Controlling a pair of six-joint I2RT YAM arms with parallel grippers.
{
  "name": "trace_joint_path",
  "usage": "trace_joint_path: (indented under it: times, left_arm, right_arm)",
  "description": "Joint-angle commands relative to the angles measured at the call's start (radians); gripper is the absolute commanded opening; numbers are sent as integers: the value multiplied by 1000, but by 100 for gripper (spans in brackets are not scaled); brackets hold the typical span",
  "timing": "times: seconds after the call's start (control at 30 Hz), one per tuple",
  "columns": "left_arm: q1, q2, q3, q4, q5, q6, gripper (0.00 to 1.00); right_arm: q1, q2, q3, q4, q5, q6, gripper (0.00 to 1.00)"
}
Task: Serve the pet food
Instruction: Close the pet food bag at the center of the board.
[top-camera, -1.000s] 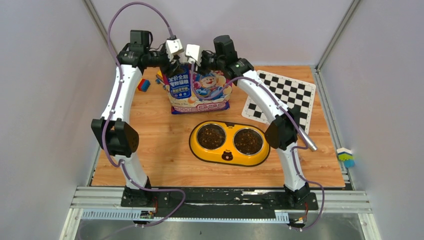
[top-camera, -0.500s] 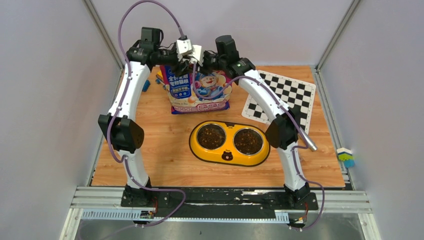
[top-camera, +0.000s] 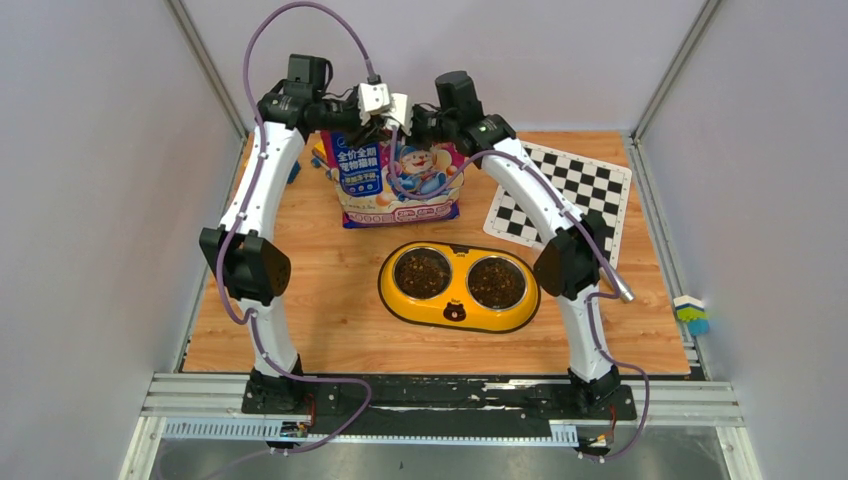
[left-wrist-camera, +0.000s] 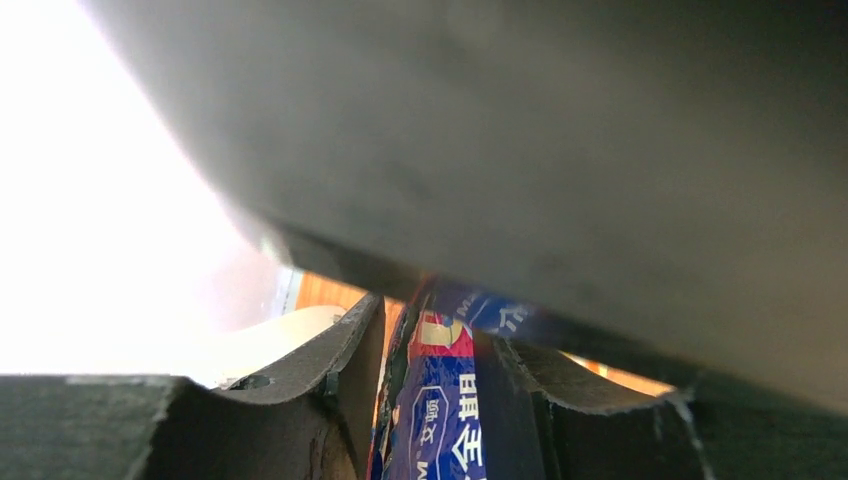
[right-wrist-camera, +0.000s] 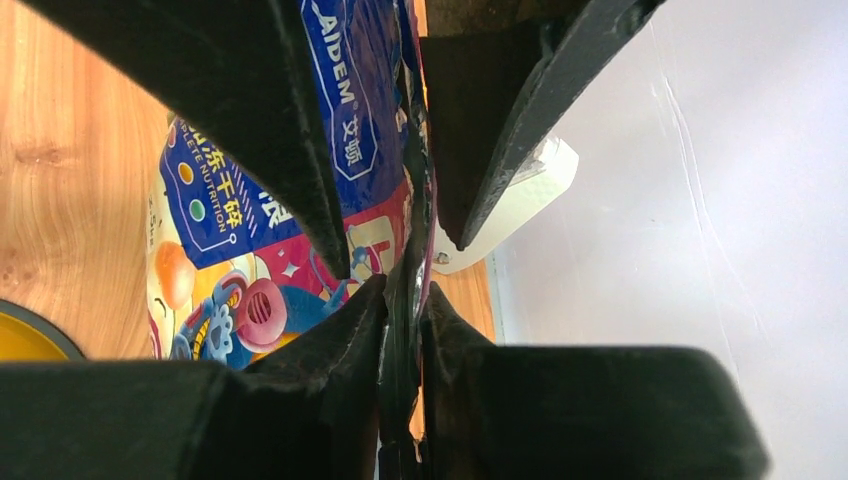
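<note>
Since before, the left pincer (left-wrist-camera: 435, 390) has shifted inward beside the right pincer (right-wrist-camera: 400, 300) atop the bag (top-camera: 400, 180). Wrist views alone show both clamped on its edge. The top view shows pet food (top-camera: 423, 272) in the feeder (top-camera: 455, 312).

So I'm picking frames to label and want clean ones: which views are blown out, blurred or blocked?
Left wrist: the upper left is blown out to white, a dark blurred mass covers most of the frame, and only a strip of the bag is readable. Right wrist: evenly lit, the bag print is sharp, but the black fingers block much of it. Top external: even light, sharp, soft shadows.
</note>
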Motion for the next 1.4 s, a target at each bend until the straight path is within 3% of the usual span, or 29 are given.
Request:
trace_joint_path:
  times: [0.0, 0.17, 0.23, 0.57, 0.67, 0.7, 0.97, 1.37]
  left_arm:
    - [-9, 32, 29, -36, -52, 30, 44]
    - [-12, 38, 24, -52, -69, 49, 42]
    - [-14, 38, 18, -53, -79, 54, 48]
    - [-15, 30, 3, -51, -98, 65, 63]
    - [-15, 30, 1, -56, -103, 72, 63]
    - [-15, 30, 1, -56, -104, 73, 63]
    - [-15, 38, 3, -51, -109, 73, 54]
    - [-17, 56, 6, -45, -123, 68, 49]
  right_arm:
    - [-18, -87, 0, 24, -10, -42, 16]
    - [-20, -88, 4, 25, -4, -54, 6]
    - [-20, -87, 9, 25, -5, -54, 0]
    - [-25, -81, 51, 49, -27, 0, 0]
    - [-27, -95, 32, 47, -10, -15, 47]
    - [-32, -103, 25, 45, -10, -20, 51]
    - [-77, -139, -6, 6, -30, -46, 56]
    - [-93, -151, -17, -38, -54, -80, 47]
